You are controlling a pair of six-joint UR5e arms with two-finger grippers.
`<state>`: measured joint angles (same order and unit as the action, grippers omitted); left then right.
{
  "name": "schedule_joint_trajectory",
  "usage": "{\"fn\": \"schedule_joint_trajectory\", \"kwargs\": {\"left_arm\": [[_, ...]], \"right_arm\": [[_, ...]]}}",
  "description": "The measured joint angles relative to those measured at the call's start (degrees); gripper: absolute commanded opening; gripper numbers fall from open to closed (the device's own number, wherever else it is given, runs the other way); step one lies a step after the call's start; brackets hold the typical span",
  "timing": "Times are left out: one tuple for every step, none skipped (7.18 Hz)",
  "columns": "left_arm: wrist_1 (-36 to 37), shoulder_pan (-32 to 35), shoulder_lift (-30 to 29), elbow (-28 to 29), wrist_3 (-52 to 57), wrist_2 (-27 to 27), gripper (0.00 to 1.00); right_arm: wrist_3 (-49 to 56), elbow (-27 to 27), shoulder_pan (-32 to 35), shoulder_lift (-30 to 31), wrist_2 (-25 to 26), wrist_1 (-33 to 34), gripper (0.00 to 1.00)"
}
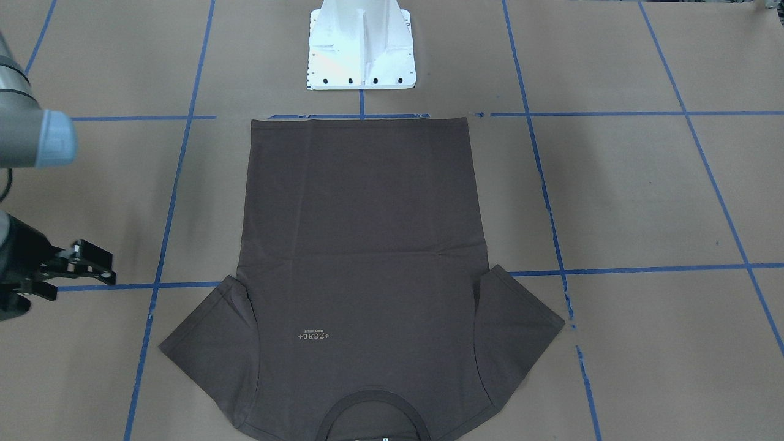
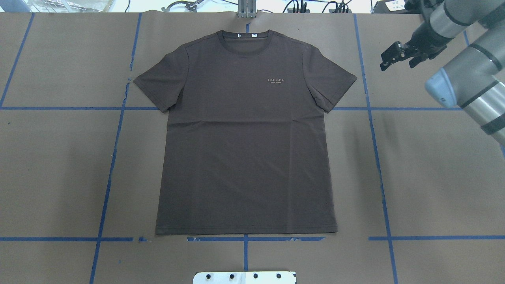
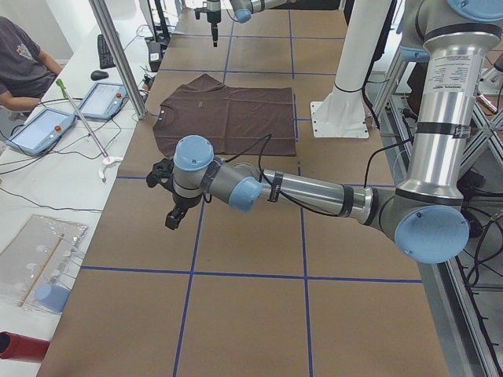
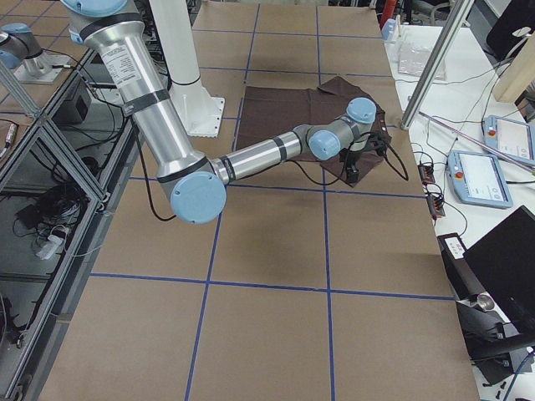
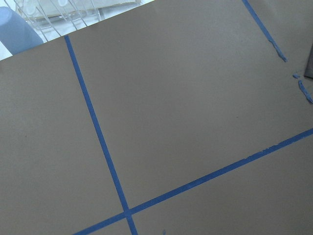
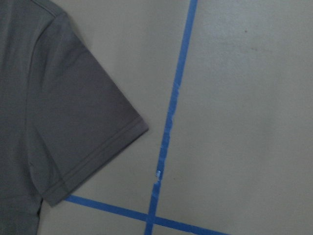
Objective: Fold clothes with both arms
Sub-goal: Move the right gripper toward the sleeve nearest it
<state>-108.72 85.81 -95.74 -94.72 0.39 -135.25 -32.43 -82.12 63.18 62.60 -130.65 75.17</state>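
The clothes, one dark brown-grey T-shirt (image 2: 244, 138), lie flat and face up mid-table, collar (image 2: 245, 35) at the far edge and both sleeves spread. My right gripper (image 2: 397, 65) hovers open beyond the shirt's right sleeve (image 2: 335, 85), holding nothing; it also shows in the front-facing view as the right gripper (image 1: 79, 286). That sleeve (image 6: 73, 122) fills the left of the right wrist view. My left gripper (image 3: 171, 216) shows only in the exterior left view, above bare paper off the shirt's left side; it is open.
The white pedestal base (image 1: 361, 46) stands at the robot's edge behind the shirt's hem. Blue tape lines (image 2: 114, 138) grid the brown paper. A seated person (image 3: 23, 63), tablets (image 3: 47, 126) and a slanted metal post (image 3: 118, 55) are on the operators' side.
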Motion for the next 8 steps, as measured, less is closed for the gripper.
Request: {"fn": "schedule_joint_trajectory", "kwargs": {"left_arm": [[-0.05, -0.63, -0.83, 0.04, -1.22, -0.01, 1.0], [-0.12, -0.93, -1.37, 0.04, -2.29, -0.01, 1.0], [-0.14, -1.03, -1.75, 0.03, -2.77, -0.01, 1.0], [-0.13, -1.06, -2.11, 0.04, -2.95, -0.03, 1.0], [-0.16, -1.08, -2.24, 0.03, -3.01, -0.07, 1.0], [-0.17, -1.08, -2.25, 0.01, -3.02, -0.09, 1.0], [-0.16, -1.09, -2.27, 0.01, -3.03, -0.12, 1.0], [-0.14, -1.09, -2.26, 0.08, -3.03, -0.66, 1.0]], "right_arm": [[-4.3, 5.34, -1.74, -1.84, 1.67, -7.01, 1.0], [-9.14, 10.46, -3.77, -3.57, 3.91, -13.97, 1.0], [-11.96, 13.27, -5.43, -4.77, 6.33, -17.03, 1.0], [-13.11, 15.28, -6.68, -5.47, 8.34, -18.17, 1.0], [-13.52, 16.86, -7.49, -6.09, 9.81, -18.51, 1.0], [-13.66, 18.28, -8.0, -6.82, 10.7, -18.61, 1.0], [-13.7, 20.11, -8.32, -8.15, 11.33, -18.6, 1.0], [-13.71, 22.15, -8.45, -9.87, 11.69, -18.47, 1.0]]}}
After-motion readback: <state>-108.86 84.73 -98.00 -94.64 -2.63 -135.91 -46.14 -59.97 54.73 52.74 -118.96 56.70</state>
